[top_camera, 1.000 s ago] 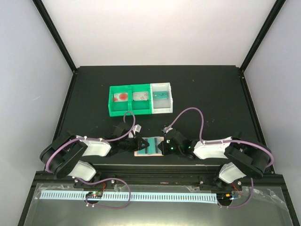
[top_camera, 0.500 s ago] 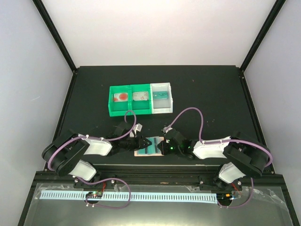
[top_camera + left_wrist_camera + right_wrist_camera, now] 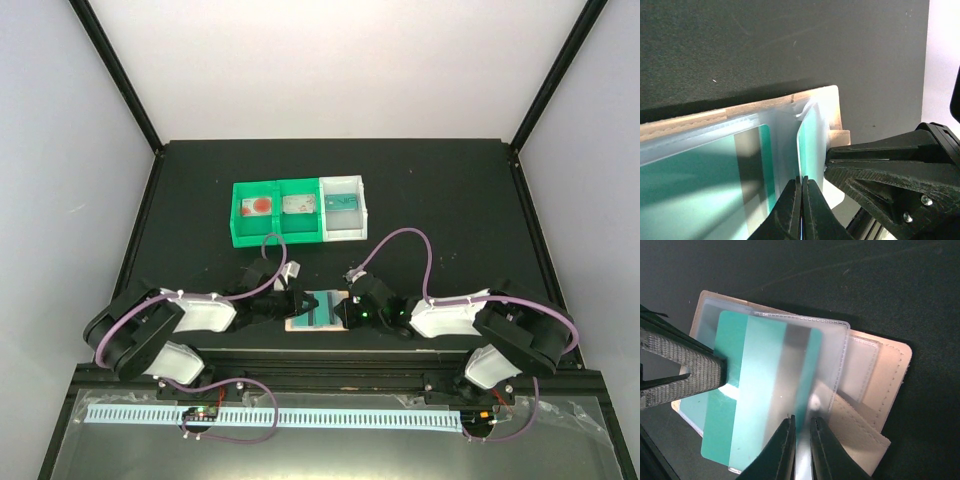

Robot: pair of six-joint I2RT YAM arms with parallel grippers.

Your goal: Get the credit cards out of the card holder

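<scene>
The tan card holder (image 3: pixel 300 325) lies open on the black table near the front edge, between my two grippers. A teal credit card (image 3: pixel 755 375) sits in its clear plastic sleeve (image 3: pixel 835 355), with the tan leather (image 3: pixel 885 385) spread out beneath. My left gripper (image 3: pixel 801 182) is shut on the card's edge at the sleeve's cut-out; the right wrist view shows it at the card's left side (image 3: pixel 720 377). My right gripper (image 3: pixel 801 435) is shut on the sleeve's opposite edge, pinning the holder. It shows from the left wrist as well (image 3: pixel 827 162).
A green-and-white three-compartment bin (image 3: pixel 298 232) stands behind the holder at mid-table. Its white section holds a teal card (image 3: pixel 343 203); a red-marked item (image 3: pixel 259 207) lies in the left green one. The table's front rail runs just behind both arms' bases.
My left gripper nudged toward the holder, then settled back on the card's edge. The holder and my right gripper have not visibly moved.
</scene>
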